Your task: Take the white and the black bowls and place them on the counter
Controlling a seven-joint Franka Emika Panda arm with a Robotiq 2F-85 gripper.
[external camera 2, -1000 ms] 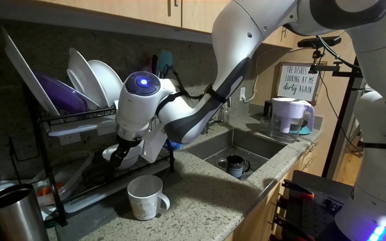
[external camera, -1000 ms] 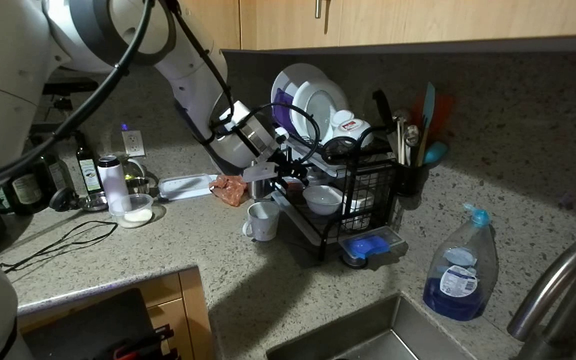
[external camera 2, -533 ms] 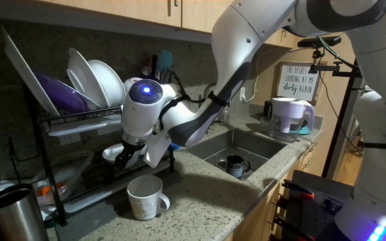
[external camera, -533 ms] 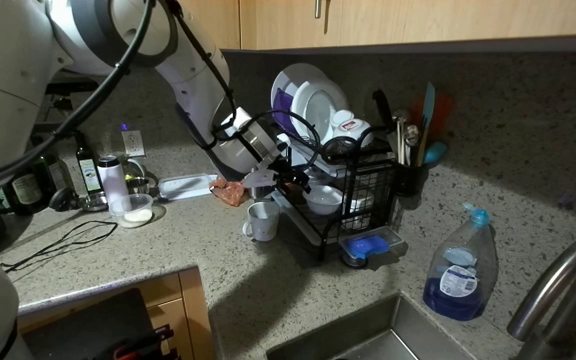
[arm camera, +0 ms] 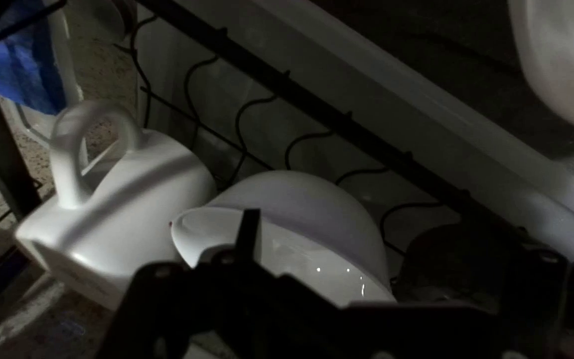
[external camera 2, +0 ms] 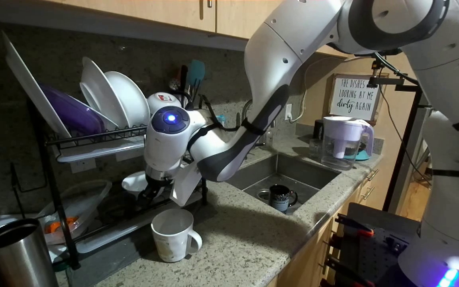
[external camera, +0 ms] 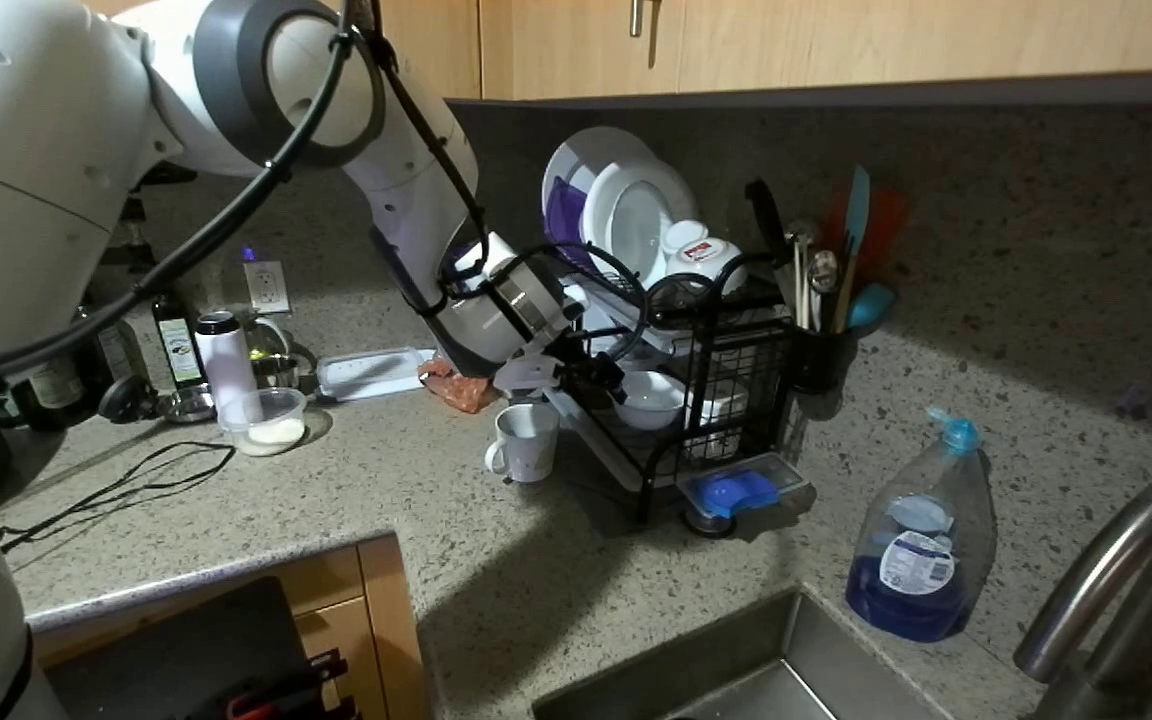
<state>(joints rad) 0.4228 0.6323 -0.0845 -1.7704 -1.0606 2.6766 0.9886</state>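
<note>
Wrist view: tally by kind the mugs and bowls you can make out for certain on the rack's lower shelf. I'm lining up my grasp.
White mug: 1
White bowl: 1
Total: 2, leaving out a dark round shape that is too shadowed to name.

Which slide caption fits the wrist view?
White bowl beside a white mug, low in the dish rack.
</note>
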